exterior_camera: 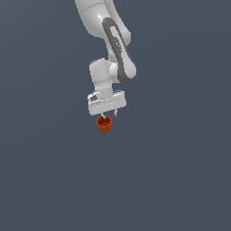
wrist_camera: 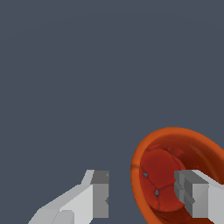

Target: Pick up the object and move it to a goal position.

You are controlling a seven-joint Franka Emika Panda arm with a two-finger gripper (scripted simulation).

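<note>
The object, a small orange-red cup (exterior_camera: pixel 104 125) with ribbed tapered sides, stands upright just under my white gripper (exterior_camera: pixel 107 115). In the wrist view the cup (wrist_camera: pixel 171 134) shows its darker red inside. My gripper (wrist_camera: pixel 146 194) straddles one side of the rim. One fingertip (wrist_camera: pixel 101 194) is outside the cup, with a gap between it and the wall. The other fingertip (wrist_camera: pixel 192 194) is inside the cup's mouth. The jaws are open and neither pad touches the wall. Part of the cup is cut off by the edge of the wrist view.
A plain dark grey-blue surface (exterior_camera: pixel 180 180) fills both views. No goal marker, other object or edge shows. The arm (exterior_camera: pixel 115 45) rises above the gripper towards the top of the exterior view.
</note>
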